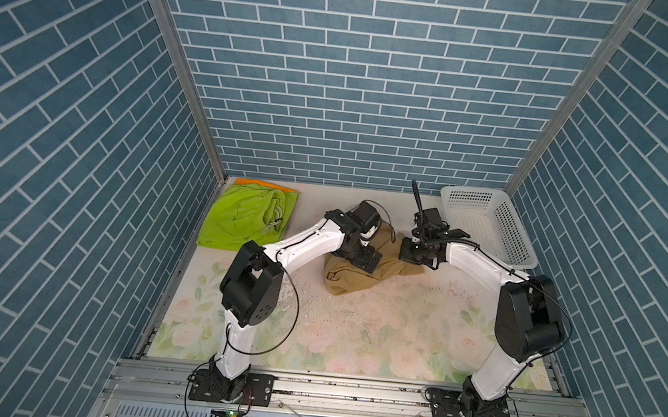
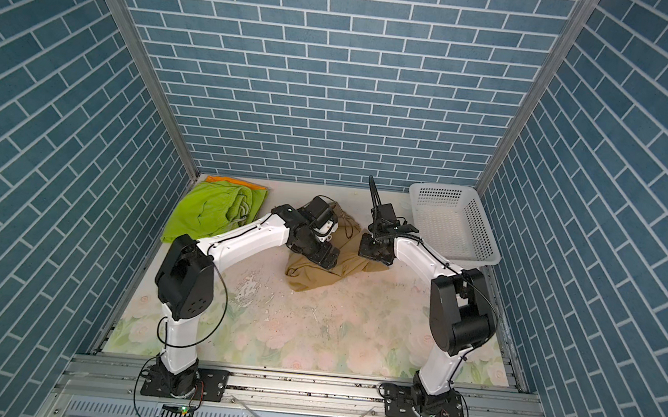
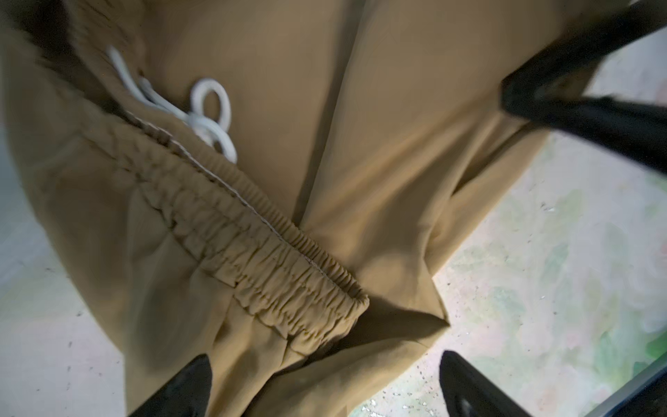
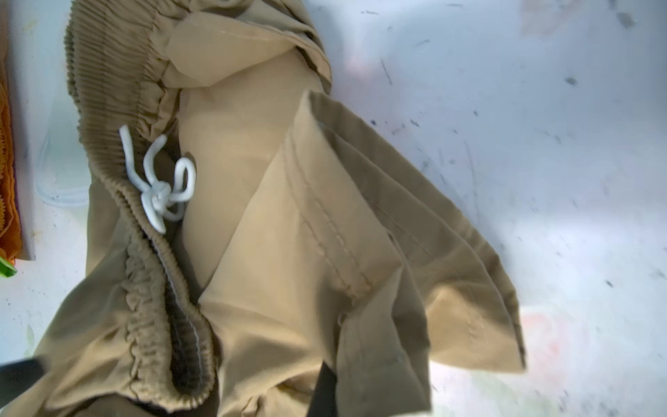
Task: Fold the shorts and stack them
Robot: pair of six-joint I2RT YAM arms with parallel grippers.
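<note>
My right pincer (image 1: pixel 411 256) is clamped tight on the right edge of the tan shorts (image 1: pixel 352 280), which lie crumpled at mid-frame on the scuffed, flower-printed table (image 1: pixel 374 338). My left pincer (image 1: pixel 367 259) hangs spread wide over them, gripping nothing. Green shorts (image 1: pixel 239 215) lie over orange shorts (image 1: pixel 267 185) at the table's upper left, a white basket (image 1: pixel 476 198) sits upper right, and blue brick-patterned walls (image 1: pixel 358 74) stand on three sides.
</note>
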